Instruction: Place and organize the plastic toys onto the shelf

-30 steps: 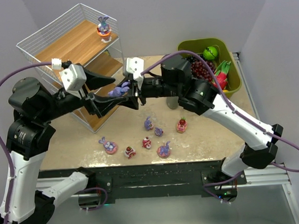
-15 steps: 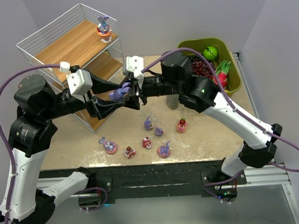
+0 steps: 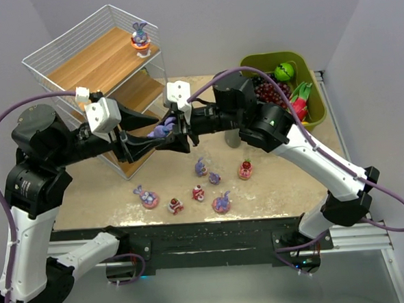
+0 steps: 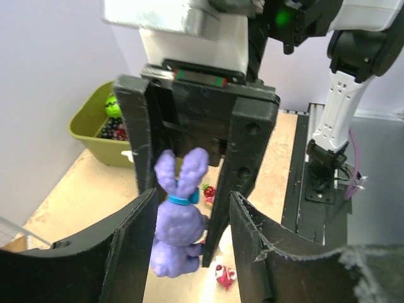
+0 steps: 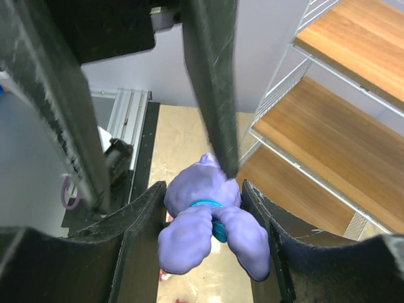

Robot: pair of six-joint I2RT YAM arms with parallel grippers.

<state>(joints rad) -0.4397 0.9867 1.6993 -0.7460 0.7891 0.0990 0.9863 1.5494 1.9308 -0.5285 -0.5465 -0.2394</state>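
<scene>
A purple long-eared bunny (image 3: 162,129) hangs in mid-air in front of the shelf (image 3: 100,61), and my right gripper (image 3: 175,130) is shut on it. In the right wrist view the bunny (image 5: 205,221) is pressed between both fingers. My left gripper (image 3: 157,133) comes from the opposite side and stands open around the same bunny (image 4: 180,227). The toy rests against one left finger (image 4: 129,246), with a gap to the other. One bunny figurine (image 3: 140,37) stands on the shelf's top board. Several plastic toys (image 3: 198,192) lie on the table.
An olive-green bin (image 3: 309,68) with fake fruit (image 3: 283,71) stands at the back right. The loose toys spread from a bunny on a pink base (image 3: 147,197) to a red cake piece (image 3: 245,169), below the two joined grippers.
My left gripper's fingers have narrowed around the bunny. The left arm has shifted slightly. The right gripper has kept its hold and moved a little.
</scene>
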